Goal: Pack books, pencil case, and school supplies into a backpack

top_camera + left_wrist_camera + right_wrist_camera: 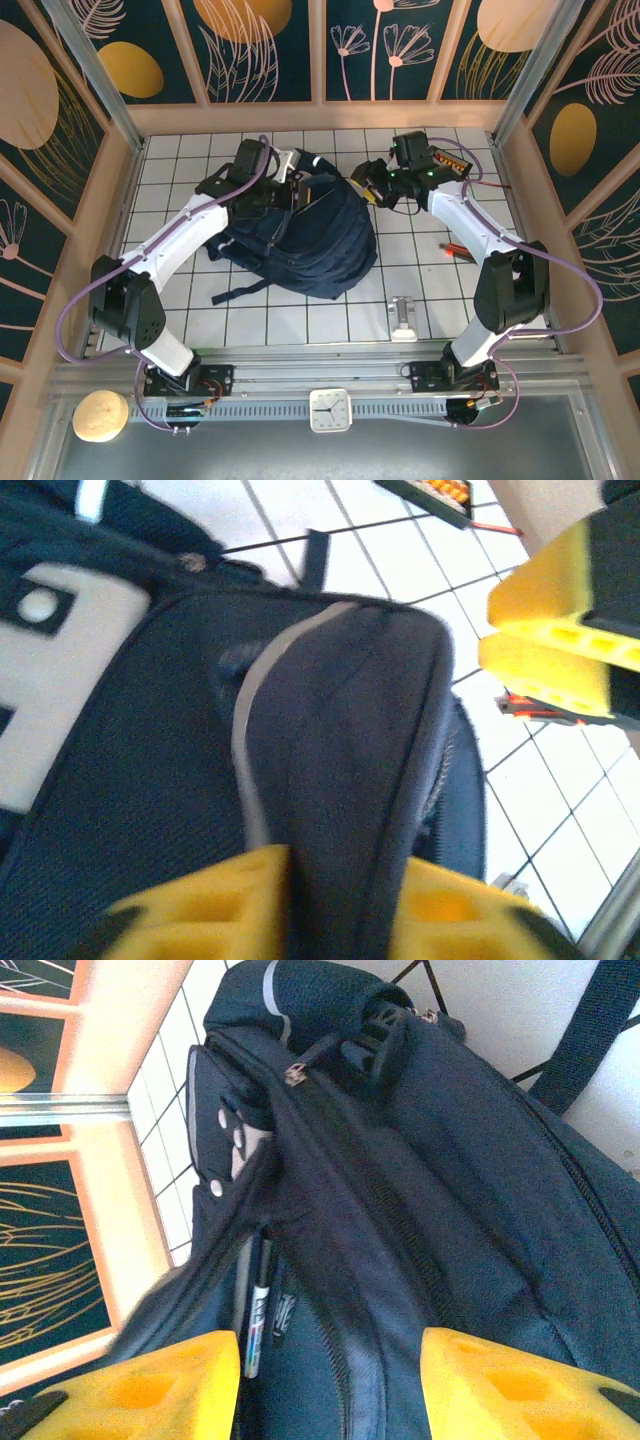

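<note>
The navy backpack (310, 240) lies in the middle of the tiled table, its top toward the far side. My left gripper (283, 192) is at its upper left. In the left wrist view its yellow fingers (200, 910) have a raised fold of the backpack's fabric (340, 730) filling the gap between them. My right gripper (368, 190) hovers open at the backpack's upper right, straddling the zipped rim (450, 1160). A slim black pen (258, 1310) with a white label stands inside the opened pocket. An orange-and-black pen-like tool (458, 250) lies on the tiles to the right. The books and the pencil case are out of view.
A small silver metal piece (403, 315) lies near the front, right of centre. A black gadget with a yellow-red label (450, 160) sits at the far right by the right arm. A dark strap (240, 292) trails from the backpack toward the front left. Wooden walls (125, 200) enclose the table.
</note>
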Tool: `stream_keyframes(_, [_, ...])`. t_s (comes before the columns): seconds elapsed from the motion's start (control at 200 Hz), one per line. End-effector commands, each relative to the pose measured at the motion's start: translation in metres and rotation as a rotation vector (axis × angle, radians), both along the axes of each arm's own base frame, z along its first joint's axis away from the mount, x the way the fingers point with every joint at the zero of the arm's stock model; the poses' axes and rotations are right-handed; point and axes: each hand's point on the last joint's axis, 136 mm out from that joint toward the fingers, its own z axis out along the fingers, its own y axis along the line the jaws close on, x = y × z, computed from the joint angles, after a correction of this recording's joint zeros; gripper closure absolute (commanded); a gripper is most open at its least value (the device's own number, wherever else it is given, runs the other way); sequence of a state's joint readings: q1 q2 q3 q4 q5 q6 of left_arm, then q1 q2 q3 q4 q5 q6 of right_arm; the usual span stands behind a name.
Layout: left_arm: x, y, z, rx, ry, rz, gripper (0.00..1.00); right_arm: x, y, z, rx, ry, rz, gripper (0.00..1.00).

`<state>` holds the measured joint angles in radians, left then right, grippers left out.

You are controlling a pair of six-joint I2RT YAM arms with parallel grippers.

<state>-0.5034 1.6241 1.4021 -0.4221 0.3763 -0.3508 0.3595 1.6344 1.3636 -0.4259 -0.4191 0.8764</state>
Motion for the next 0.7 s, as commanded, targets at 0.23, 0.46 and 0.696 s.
stream_keyframes(0.23, [-0.02, 0.015, 0.035, -0.015, -0.074, 0.003, 0.08, -0.02, -0.016, -0.003, -0.091, -0.001, 0.022, 0.43])
stream_keyframes(0.46, [-0.041, 0.1, -0.01, 0.101, 0.071, 0.316, 0.07, -0.048, -0.007, -0.008, -0.169, -0.003, 0.087, 0.42])
stream_keyframes(0.696, [-0.057, 0.116, -0.046, -0.156, 0.228, 0.407, 0.17, -0.069, 0.017, 0.001, -0.191, -0.057, 0.156, 0.42])
